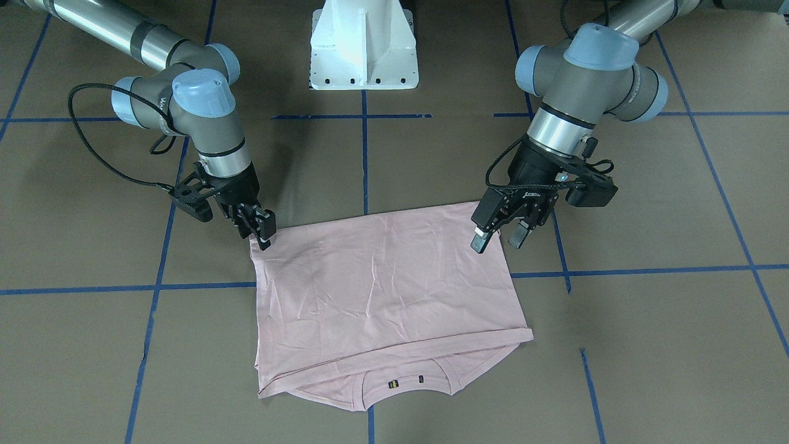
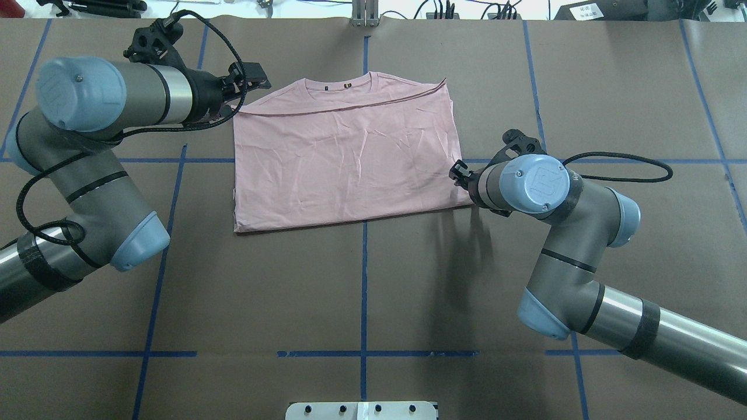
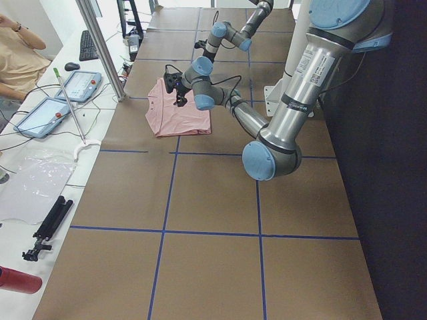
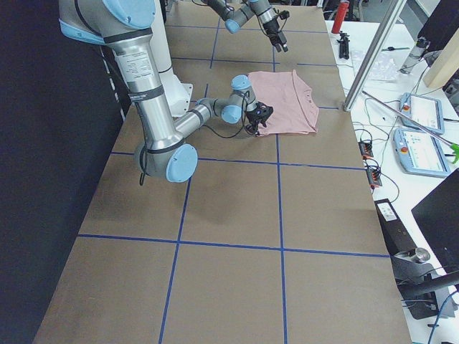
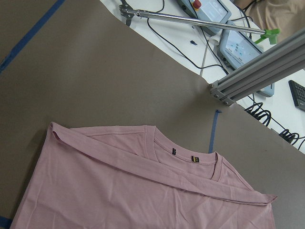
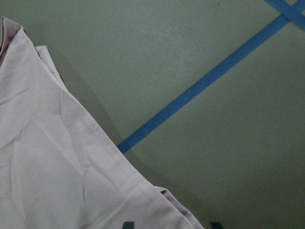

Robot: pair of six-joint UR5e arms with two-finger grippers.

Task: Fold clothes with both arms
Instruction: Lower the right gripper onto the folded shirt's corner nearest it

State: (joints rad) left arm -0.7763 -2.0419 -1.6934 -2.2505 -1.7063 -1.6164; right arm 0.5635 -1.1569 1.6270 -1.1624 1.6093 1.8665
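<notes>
The pale pink T-shirt [image 1: 382, 290] lies folded in half on the brown table, plain side up, with its collar [image 2: 350, 84] at the far edge. My left gripper [image 1: 499, 240] hangs open and empty above the shirt's left edge; the left wrist view looks down on the collar [image 5: 190, 160] from a height. My right gripper [image 1: 262, 237] is low at the shirt's near right corner [image 6: 176, 214]. Its two fingertips [image 6: 126, 224] show apart at the bottom of the right wrist view, either side of that corner. No print shows.
The white pedestal base [image 1: 363, 43] stands on the near side of the shirt. Blue tape lines [image 2: 364, 280] cross the brown table top. Beyond the table's far edge are an aluminium post [image 5: 257, 76], tablets [image 3: 80, 83], cables, and a seated person [image 3: 17, 53].
</notes>
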